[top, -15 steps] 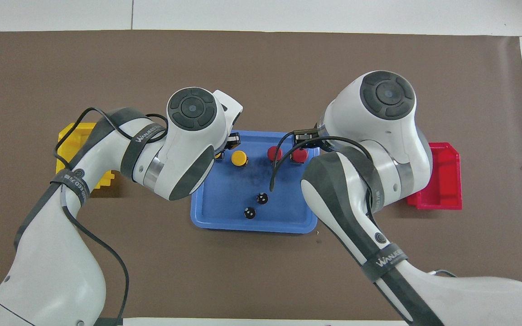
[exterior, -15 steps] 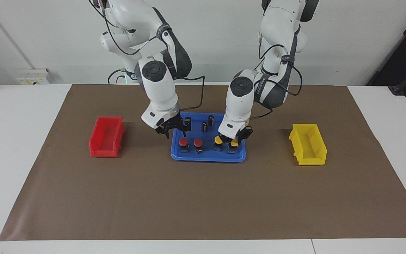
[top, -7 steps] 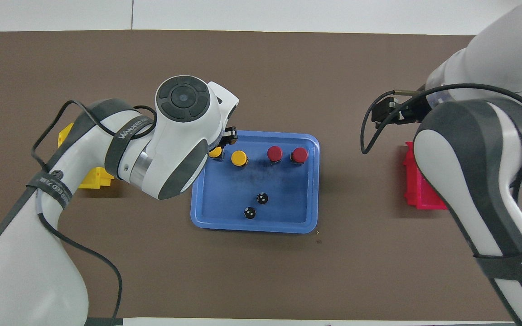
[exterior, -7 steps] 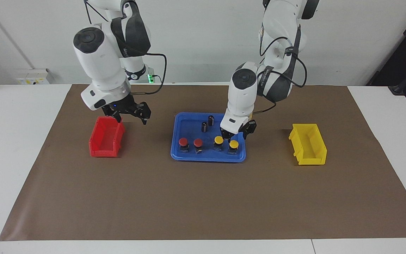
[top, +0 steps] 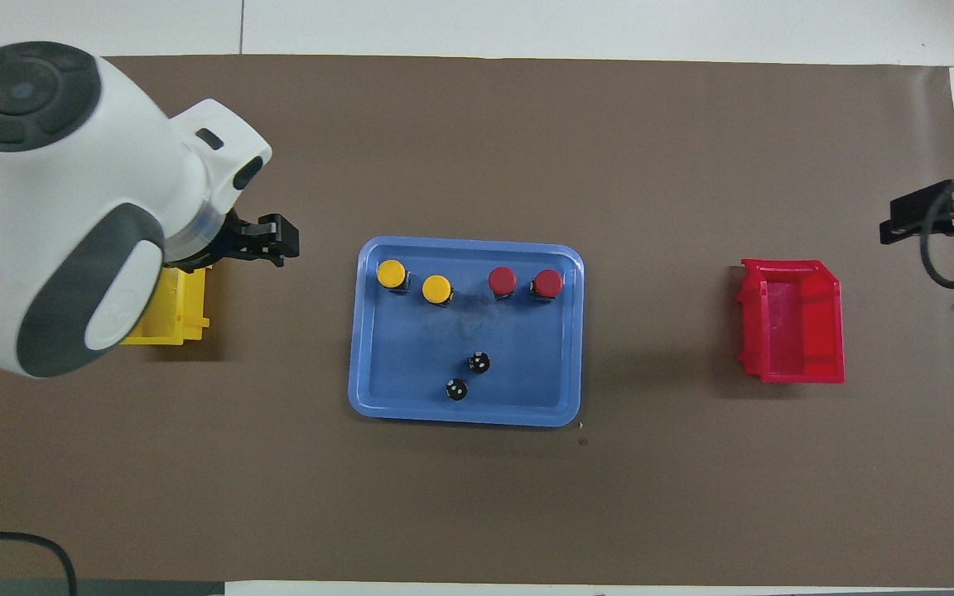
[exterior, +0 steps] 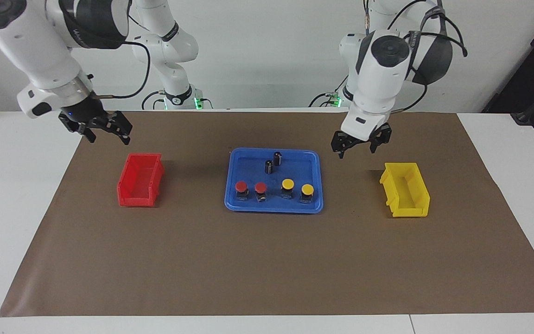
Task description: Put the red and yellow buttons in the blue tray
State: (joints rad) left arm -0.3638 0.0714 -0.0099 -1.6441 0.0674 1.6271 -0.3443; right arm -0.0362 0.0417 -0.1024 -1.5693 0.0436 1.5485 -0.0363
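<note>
Two red-capped (exterior: 241, 186) and two yellow-capped push buttons (exterior: 307, 189) stand in the wide shallow blue plastic tray (exterior: 314, 204); left gripper (exterior: 361, 144) seemingly spread, empty, over brown mat (exterior: 267, 260); right gripper (exterior: 102, 128) likewise.

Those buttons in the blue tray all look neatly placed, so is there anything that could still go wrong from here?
Little, but two things stand out. The red buttons and yellow buttons stand close together in one row near the rim of the blue tray, so a nudge could tip one into its neighbour. The two small dark cylinders stand upright in the tray and could topple if it is bumped. The left gripper and right gripper hang open, away from the tray.
</note>
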